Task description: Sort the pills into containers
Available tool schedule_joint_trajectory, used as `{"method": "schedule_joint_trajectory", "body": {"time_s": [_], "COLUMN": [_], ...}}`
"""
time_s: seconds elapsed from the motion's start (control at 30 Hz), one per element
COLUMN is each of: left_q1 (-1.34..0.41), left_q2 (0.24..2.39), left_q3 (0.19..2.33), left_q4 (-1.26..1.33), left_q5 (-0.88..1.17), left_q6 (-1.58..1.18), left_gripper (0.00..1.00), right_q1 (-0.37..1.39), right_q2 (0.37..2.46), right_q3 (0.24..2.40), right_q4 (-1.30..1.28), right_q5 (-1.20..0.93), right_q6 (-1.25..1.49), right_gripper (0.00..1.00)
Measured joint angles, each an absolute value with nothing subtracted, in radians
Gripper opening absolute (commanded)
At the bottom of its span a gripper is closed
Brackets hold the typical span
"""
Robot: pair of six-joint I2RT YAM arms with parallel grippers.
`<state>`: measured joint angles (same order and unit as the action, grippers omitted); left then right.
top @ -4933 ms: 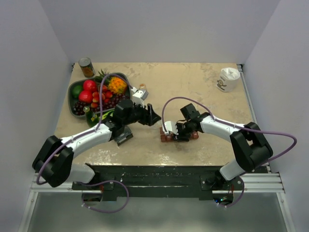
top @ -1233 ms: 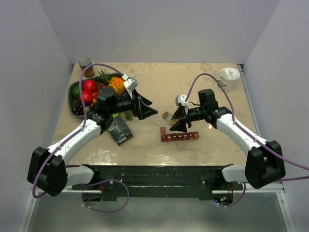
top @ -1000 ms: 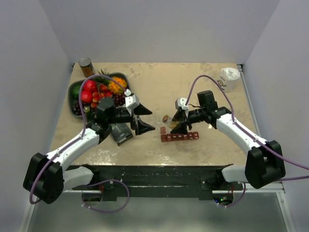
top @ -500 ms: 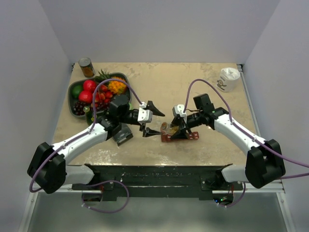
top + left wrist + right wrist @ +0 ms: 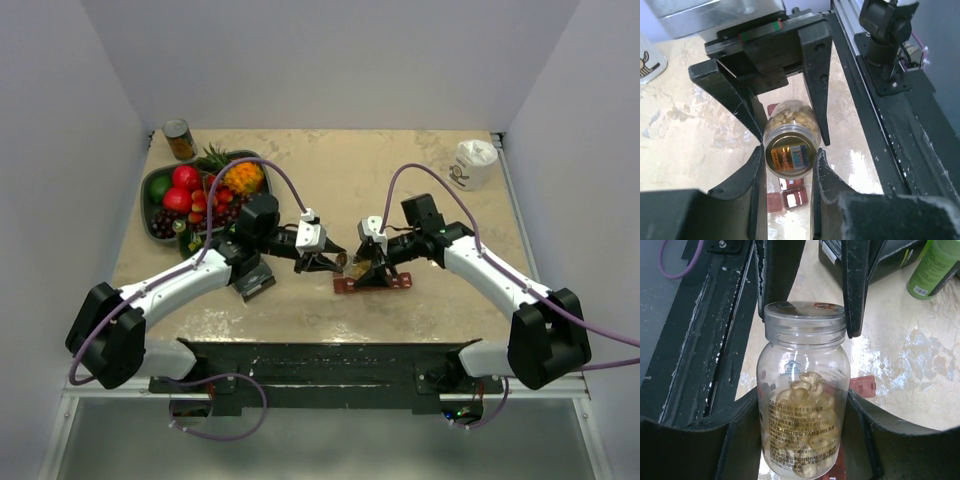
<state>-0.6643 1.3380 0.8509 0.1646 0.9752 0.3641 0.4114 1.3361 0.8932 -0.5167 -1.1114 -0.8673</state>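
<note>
The pills (image 5: 807, 440) sat inside the bottle (image 5: 790, 370), its body clamped in the right jaws and its lid (image 5: 805, 320) pinched by the left jaws, above the red pill box (image 5: 398, 281), none apparently sorted yet.

Pill bottle (image 5: 790, 146) between black fingers (image 5: 753, 186)

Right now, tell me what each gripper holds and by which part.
Both hold the clear plastic bottle of golden pills: the right gripper by its body, the left gripper by its clear cap.
</note>
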Motion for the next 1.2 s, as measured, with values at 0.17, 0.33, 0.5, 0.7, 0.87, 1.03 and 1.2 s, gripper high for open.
{"method": "schedule_joint_trajectory", "body": {"time_s": [0.17, 0.33, 0.5, 0.7, 0.87, 1.03, 1.2], "left_q1": [-0.662, -0.67, -0.673, -0.678, -0.675, -0.627, -0.531], "left_q2": [1.358, 1.391, 1.403, 1.317, 1.291, 1.288, 1.243], "left_q3": [0.841, 0.852, 0.833, 0.819, 0.819, 0.764, 0.669], "left_q4": [0.278, 0.326, 0.31, 0.186, 0.16, 0.247, 0.313], "left_q5": [0.943, 0.822, 0.69, 0.481, 0.443, 0.538, 0.669], "left_q6": [0.118, -0.24, -0.531, -0.697, -0.731, -0.794, -0.815], "left_gripper": [0.0, 0.0, 0.0, 0.0, 0.13, 0.74, 0.94], "right_q1": [0.414, 0.425, 0.415, 0.408, 0.408, 0.408, 0.368], "right_q2": [1.336, 1.336, 1.336, 1.335, 1.332, 1.332, 1.321], "right_q3": [0.891, 0.874, 0.862, 0.861, 0.861, 0.861, 0.86], "right_q4": [-0.489, -0.43, -0.411, -0.324, -0.277, -0.265, -0.278], "right_q5": [-1.071, -1.019, -0.953, -0.933, -0.943, -0.961, -0.935], "right_q6": [-0.801, -0.676, -0.601, -0.602, -0.602, -0.603, -0.609], "right_gripper": [0.0, 0.0, 0.0, 0.0, 0.0, 0.0, 0.0]}}
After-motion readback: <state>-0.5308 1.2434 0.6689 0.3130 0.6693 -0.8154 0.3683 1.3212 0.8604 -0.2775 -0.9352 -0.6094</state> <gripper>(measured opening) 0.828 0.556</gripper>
